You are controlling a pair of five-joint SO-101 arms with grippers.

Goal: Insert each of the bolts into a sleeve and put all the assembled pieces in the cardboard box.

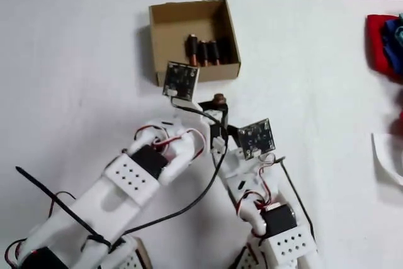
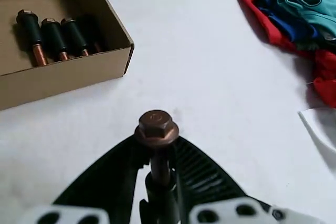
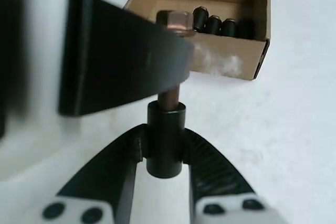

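Clamped upright between the right gripper [image 3: 164,153] jaws, the sleeve [image 3: 165,142] presents its bore to the bolt [image 2: 156,129], which the left gripper [image 2: 157,153] jaws pinch below the head, directly above and coaxial for insertion; beyond both jaws, the box [image 1: 165,17] holds assembled pieces [image 1: 203,50].

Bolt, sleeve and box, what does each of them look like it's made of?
Bolt: metal, probably copper-plated or copper-coloured steel; its hex head and shank have a reddish-brown sheen.
Sleeve: a smooth black cylinder with a dull gloss; plastic or coated metal, the look leaves it open.
Cardboard box: plain brown cardboard, matte, with raw cut edges on its walls.
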